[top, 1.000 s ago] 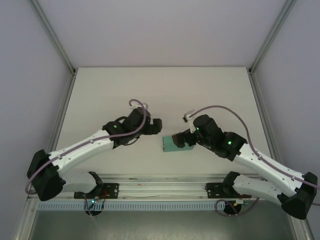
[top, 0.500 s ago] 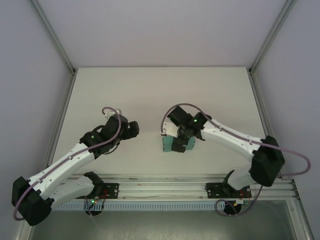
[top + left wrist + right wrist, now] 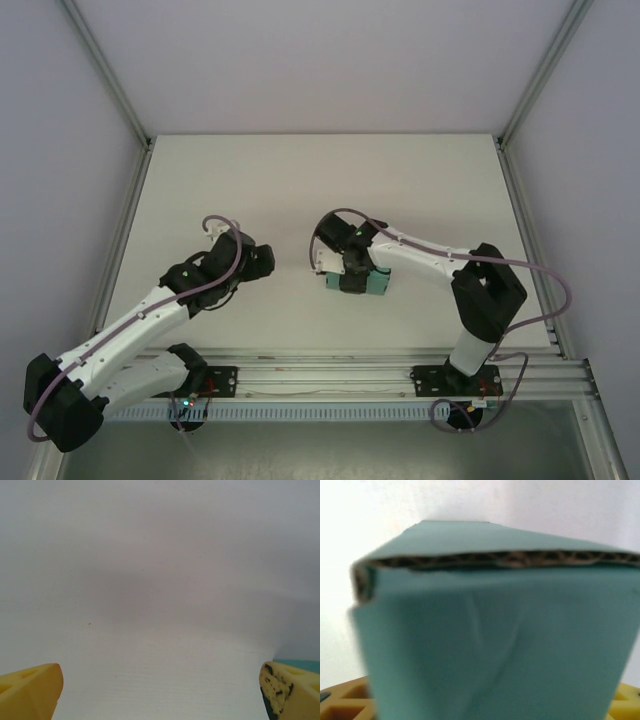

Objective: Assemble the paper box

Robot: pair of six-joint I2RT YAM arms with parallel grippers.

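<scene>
The paper box [image 3: 374, 284] is a small teal-green closed box lying on the table in front of the arms. My right gripper [image 3: 352, 274] reaches down onto it from above. In the right wrist view the paper box [image 3: 495, 640] fills the gap, its corrugated top edge facing the camera, and the yellow fingers [image 3: 344, 700] press against both of its sides. My left gripper [image 3: 264, 260] hovers to the left of the box, apart from it. The left gripper [image 3: 160, 682] stands wide open over bare table, with a sliver of the paper box [image 3: 300, 663] behind its right finger.
The white table [image 3: 300, 180] is bounded by aluminium frame posts [image 3: 110, 80] on the left and right and a rail [image 3: 320, 375] along the near edge. The right arm's elbow [image 3: 488, 290] sticks up to the right of the box.
My right arm swung in over the box and its jaws narrowed onto it. My left arm pulled back to the left, away from the box, and then held still.
</scene>
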